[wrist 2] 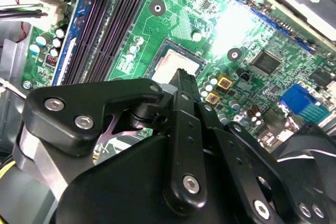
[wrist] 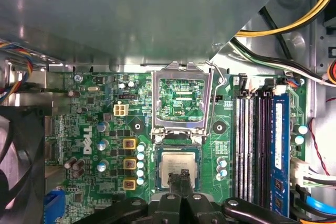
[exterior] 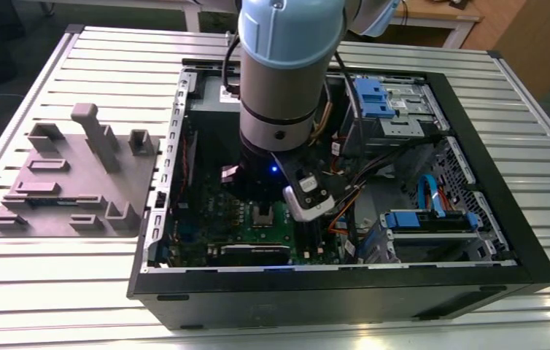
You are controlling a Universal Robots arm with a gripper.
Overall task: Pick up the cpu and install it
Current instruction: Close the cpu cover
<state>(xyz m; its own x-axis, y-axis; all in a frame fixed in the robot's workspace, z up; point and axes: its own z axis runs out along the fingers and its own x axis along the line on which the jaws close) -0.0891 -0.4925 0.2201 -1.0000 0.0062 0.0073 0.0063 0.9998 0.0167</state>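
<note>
The cpu [wrist: 177,164] is a small silvery square lying flat in its socket on the green board [wrist: 94,124]; in the second wrist view the cpu [wrist 2: 176,67] has a dark rim. The socket's metal load plate [wrist: 181,103] stands open beside it. My gripper [wrist: 184,173] is shut, its two black fingertips [wrist 2: 184,80] pressed together right over the chip's near edge. I cannot tell whether they touch the chip. In the exterior view the arm [exterior: 280,95] reaches down into the open computer case [exterior: 489,182].
Long black memory slots [wrist: 252,145] run beside the socket. A grey metal box [wrist: 131,14] overhangs the board, a black fan [wrist: 21,156] sits at one side, and cables [wrist: 283,51] cross nearby. A grey fixture plate [exterior: 71,182] lies at the exterior view's left.
</note>
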